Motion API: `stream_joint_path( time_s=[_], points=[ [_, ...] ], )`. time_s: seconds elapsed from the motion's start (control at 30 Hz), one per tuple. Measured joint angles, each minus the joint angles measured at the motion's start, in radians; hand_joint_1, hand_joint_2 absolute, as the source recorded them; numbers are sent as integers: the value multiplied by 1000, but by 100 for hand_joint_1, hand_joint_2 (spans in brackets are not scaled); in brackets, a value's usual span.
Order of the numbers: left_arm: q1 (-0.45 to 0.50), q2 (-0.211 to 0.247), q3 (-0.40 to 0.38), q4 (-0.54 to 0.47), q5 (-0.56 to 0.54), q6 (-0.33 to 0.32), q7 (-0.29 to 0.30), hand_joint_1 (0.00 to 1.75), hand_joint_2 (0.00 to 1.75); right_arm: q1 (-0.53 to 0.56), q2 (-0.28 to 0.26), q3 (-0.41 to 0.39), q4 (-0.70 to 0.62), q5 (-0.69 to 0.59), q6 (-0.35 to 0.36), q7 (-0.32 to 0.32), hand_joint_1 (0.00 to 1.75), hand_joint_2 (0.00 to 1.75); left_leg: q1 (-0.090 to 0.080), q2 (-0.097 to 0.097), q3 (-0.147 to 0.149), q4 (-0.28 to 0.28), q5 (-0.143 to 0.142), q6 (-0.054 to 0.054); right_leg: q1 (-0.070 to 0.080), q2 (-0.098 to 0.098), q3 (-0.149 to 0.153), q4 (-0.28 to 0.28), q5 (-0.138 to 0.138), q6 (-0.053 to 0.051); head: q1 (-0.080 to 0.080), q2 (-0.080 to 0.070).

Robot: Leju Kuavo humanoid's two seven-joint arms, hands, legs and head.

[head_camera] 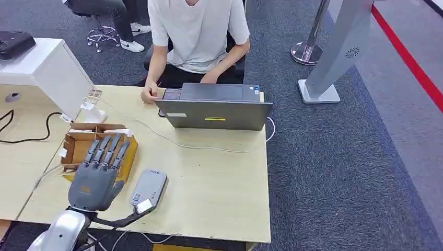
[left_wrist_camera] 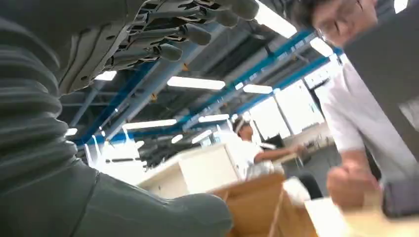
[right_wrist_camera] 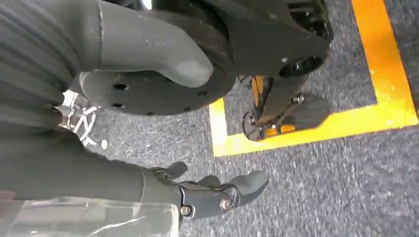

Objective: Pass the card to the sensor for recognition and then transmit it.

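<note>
Two hands are mine, and neither holds anything. My left hand (head_camera: pixel 96 175) hovers palm down over the worktop (head_camera: pixel 219 183), fingers spread wide and reaching over the near edge of the cardboard box (head_camera: pixel 78 144). My right hand (right_wrist_camera: pixel 212 192) hangs low beside my body above the carpet, fingers loosely apart.

The grey sensor (head_camera: pixel 147 189) lies flat just to the right of my left hand. I cannot pick out the card anywhere; I judge it sits in the box, under my fingers.

To do this step well, I should lower straight into the box, pinch the card by its edges, and lift clear of the walls before swinging toward the sensor.

The box is open-topped with low walls; my fingers hide part of its inside.
</note>
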Motion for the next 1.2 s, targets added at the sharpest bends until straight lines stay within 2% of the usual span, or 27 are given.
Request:
stream_joint_path(
  time_s=[0.13, 0.27, 0.57, 0.63, 0.73, 0.83, 1.03, 1.2],
  points=[
    [15, -1, 43, 17, 30, -55, -3, 0, 175, 3, -3, 0, 8, -4, 18, -1, 0, 175, 0, -1, 0, 0, 0, 0, 0, -1, 0, 0, 0, 0, 0, 0],
    [13, -2, 98, 76, 48, -89, -12, 0, 175, 3, -5, 1, 10, -6, 18, 6, 0, 175, 0, -1, 0, 0, 0, 0, 0, -1, 0, 0, 0, 0, 0, 0],
    [10, -14, 165, 170, 35, -85, -14, 0, 175, 3, -7, 9, 10, -7, 18, 13, 0, 175, 0, -1, 0, 0, 0, 0, 0, -1, 0, 0, 0, 0, 0, 0],
    [9, -19, 171, 182, 20, -64, -14, 0, 175, 3, -8, 11, 10, -10, 18, 14, 0, 175, 0, -1, 0, 0, 0, 0, 0, -1, 0, 0, 0, 0, 0, 0],
    [7, -28, 177, 193, -7, 25, -14, 0, 175, 3, -8, 17, 11, -13, 18, 12, 0, 175, 0, -1, 0, 0, 0, 0, 0, -1, 0, 0, 0, 0, 0, 0],
    [3, -38, 179, 196, -26, 81, -18, 0, 175, 3, -9, 25, 13, -13, 18, 9, 0, 175, 0, -1, 0, 0, 0, 0, 0, -1, 0, 0, 0, 0, 0, 0],
    [-8, -55, 182, 203, -33, 132, -31, 0, 175, 3, -10, 37, 15, -15, 17, 3, 0, 175, 0, -1, 0, 0, 0, 0, 0, -1, 0, 0, 0, 0, 0, 0],
    [-12, -65, 183, 214, -33, 127, -32, 0, 175, 3, -10, 40, 16, -21, 16, 3, 0, 175, 0, -1, 0, 0, 0, 0, 0, -1, 0, 0, 0, 0, 0, 0]
  ],
)
